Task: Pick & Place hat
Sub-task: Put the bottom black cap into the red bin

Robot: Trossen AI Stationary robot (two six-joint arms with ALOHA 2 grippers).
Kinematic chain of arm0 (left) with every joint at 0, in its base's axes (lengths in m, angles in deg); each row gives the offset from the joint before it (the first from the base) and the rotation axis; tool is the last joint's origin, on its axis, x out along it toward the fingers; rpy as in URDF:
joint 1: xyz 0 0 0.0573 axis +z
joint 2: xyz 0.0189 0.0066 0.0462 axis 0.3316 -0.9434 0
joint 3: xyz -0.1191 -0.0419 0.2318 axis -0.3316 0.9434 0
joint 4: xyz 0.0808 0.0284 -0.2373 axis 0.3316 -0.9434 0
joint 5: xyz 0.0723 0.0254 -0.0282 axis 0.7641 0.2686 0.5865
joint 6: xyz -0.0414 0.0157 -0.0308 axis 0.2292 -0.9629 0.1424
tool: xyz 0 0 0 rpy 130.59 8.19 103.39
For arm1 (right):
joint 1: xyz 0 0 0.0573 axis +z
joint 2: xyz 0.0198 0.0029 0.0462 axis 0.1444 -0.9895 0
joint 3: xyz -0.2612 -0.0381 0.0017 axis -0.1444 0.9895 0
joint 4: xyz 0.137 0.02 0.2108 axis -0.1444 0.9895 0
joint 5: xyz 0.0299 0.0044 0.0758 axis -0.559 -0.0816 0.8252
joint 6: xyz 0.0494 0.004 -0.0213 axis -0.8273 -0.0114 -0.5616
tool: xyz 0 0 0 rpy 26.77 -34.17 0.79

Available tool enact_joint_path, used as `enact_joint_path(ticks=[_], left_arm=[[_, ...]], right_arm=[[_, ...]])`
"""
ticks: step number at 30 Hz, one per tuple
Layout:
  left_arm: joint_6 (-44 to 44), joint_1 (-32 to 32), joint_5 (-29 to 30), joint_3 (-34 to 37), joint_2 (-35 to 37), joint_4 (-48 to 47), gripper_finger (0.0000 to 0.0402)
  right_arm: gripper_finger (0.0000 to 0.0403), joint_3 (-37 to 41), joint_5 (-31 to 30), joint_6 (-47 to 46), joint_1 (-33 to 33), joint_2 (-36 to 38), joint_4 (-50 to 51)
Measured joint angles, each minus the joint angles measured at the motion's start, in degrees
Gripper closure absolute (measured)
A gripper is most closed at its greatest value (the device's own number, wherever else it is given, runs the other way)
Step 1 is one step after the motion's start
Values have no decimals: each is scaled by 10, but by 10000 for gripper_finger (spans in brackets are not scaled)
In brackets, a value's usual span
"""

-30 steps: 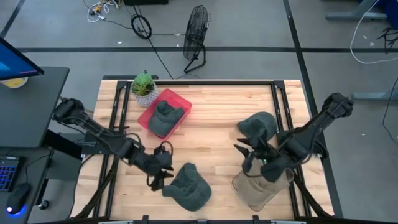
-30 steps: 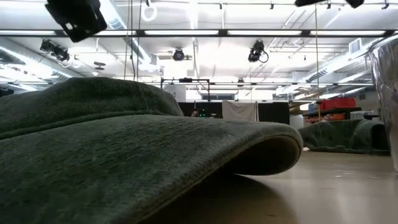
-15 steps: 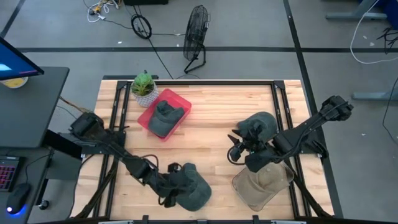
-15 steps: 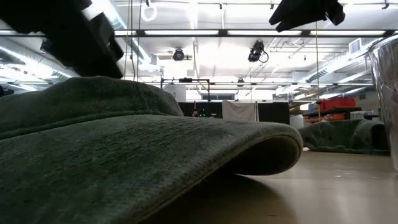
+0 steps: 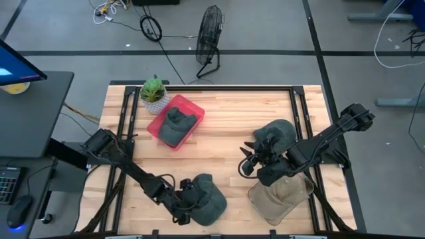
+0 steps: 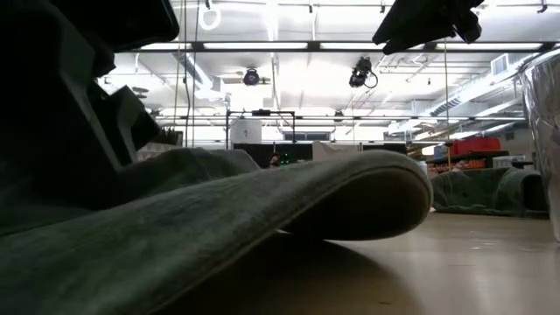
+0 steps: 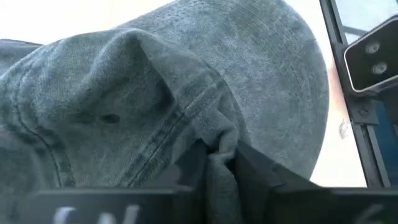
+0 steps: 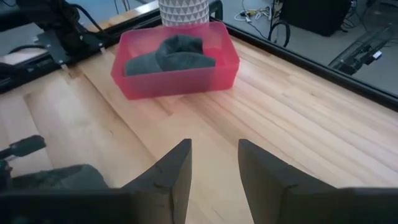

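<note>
A dark green cap (image 5: 207, 200) lies near the table's near edge and fills the low view (image 6: 262, 219). My left gripper (image 5: 184, 202) is down on its crown, shut on the cloth (image 7: 217, 158). My right gripper (image 5: 246, 166) hovers open over bare wood right of centre (image 8: 214, 155) and touches nothing. Beside it are a second dark cap (image 5: 275, 136) and a beige cap (image 5: 279, 198), both resting on the table. A red bin (image 5: 192, 109) at far left holds another dark cap (image 5: 174, 123). My left gripper pinches a raised fold of the crown (image 7: 219, 134) between its two fingers (image 7: 194, 167), coming in slanting down from the table's left. The cloth bunches up between the fingers. The cap's brim (image 6: 367, 188) stands just clear of the wood at its free end.
A potted plant (image 5: 154, 91) stands by the bin at the far left corner. Black rails (image 5: 297, 113) run along the table's sides. A camera block (image 7: 373, 53) sits at the near edge past the cap. Bare wood lies between the bin and the caps.
My left gripper has moved toward the near edge and the right, come down on the dark green cap and taken hold of its crown. The crown has sunk and bunched, and the brim has tipped. My right gripper has moved toward the table's left.
</note>
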Motion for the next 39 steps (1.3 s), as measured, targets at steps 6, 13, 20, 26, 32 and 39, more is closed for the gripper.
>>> enact_joint_path(ticks=[6, 13, 20, 26, 32, 39], left_arm=[[-3, -6, 57, -4, 19, -11, 387], [64, -23, 269, -43, 124, -207, 390], [176, 11, 430, -52, 226, -407, 390], [245, 113, 452, -52, 269, -494, 387], [363, 226, 449, -46, 261, -562, 385], [503, 308, 386, 8, 232, -553, 384]], right_arm=[[268, 0, 0, 0, 0, -2, -2], [268, 0, 0, 0, 0, -2, -1], [268, 0, -1, 0, 0, -2, -2], [268, 0, -1, 0, 0, -2, -2], [268, 0, -1, 0, 0, -2, -2], [268, 0, -1, 0, -1, -2, -2]])
